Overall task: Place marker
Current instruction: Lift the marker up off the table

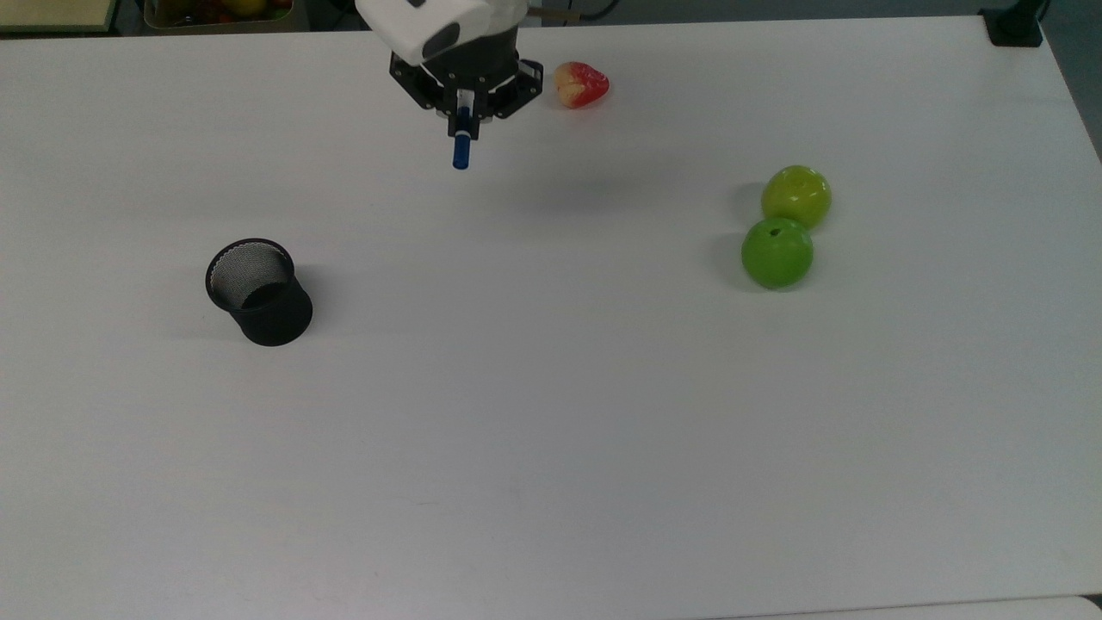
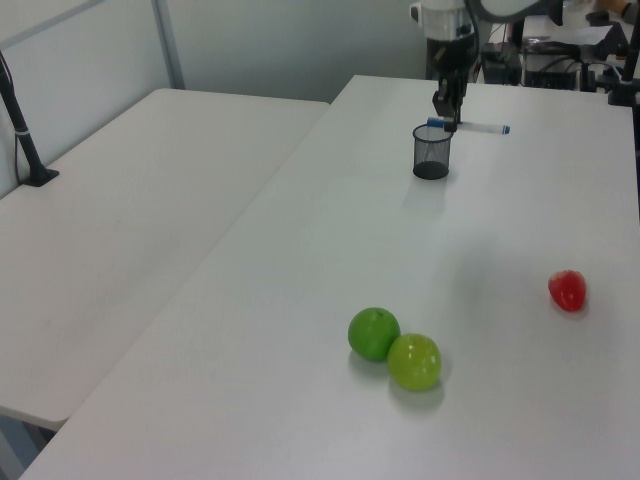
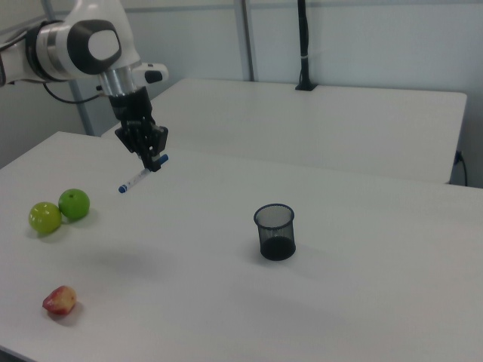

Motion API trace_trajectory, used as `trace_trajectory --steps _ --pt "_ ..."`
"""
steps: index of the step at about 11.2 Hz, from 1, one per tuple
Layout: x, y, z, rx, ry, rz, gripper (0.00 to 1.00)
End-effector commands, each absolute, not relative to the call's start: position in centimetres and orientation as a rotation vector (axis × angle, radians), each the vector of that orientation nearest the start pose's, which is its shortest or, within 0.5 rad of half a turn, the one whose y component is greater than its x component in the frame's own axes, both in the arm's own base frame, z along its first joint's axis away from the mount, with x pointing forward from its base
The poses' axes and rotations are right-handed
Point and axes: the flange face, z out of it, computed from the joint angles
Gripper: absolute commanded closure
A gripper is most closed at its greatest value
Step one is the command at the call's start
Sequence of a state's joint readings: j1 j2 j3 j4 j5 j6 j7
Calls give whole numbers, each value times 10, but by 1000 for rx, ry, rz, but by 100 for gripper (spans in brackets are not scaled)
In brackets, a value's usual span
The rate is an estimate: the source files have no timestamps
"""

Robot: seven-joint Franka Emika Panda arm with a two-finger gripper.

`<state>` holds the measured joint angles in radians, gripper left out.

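The marker (image 3: 139,178), white with a blue cap and a small blue end, hangs level in the air high above the table, and my gripper (image 3: 154,161) is shut on it near the capped end. In the top view its blue cap (image 1: 461,152) sticks out below the gripper (image 1: 463,110) near the table's far edge. In the left view the marker (image 2: 480,128) lies crosswise under the gripper (image 2: 447,118). The black mesh cup (image 1: 258,292) stands upright on the table, well to the top view's left of the gripper, and is seen too in the right view (image 3: 275,231).
Two green apples (image 1: 784,227) sit touching on the top view's right. A red fruit (image 1: 581,84) lies near the far edge, just right of the gripper. The white table (image 1: 551,448) is wide and bare toward the near side. A second table (image 3: 339,121) stands beyond.
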<state>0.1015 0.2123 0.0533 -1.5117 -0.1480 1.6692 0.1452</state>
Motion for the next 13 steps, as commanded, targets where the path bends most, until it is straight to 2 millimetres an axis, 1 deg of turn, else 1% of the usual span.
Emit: trace_trajectory --steps 1,2,3,5,7,8,9,10,11,12,13 --pt "613 72 552 -3269 -17 56 91" --pt "614 66 550 -3269 -2 59 91" --pt "617 55 549 -3268 12 57 91" --pt "626 12 543 -3267 -21 36 91" --pt "630 -42 543 -3272 20 -4 91" --pt "632 -57 539 -3272 33 -10 91" --pt "631 -79 538 -3277 38 -14 91" --pt "631 -100 533 -3278 29 4 91" --pt "630 -112 532 -3278 38 0 91" --pt "630 -120 532 -3278 57 -19 91" --pt "632 -126 535 -3278 72 -73 91"
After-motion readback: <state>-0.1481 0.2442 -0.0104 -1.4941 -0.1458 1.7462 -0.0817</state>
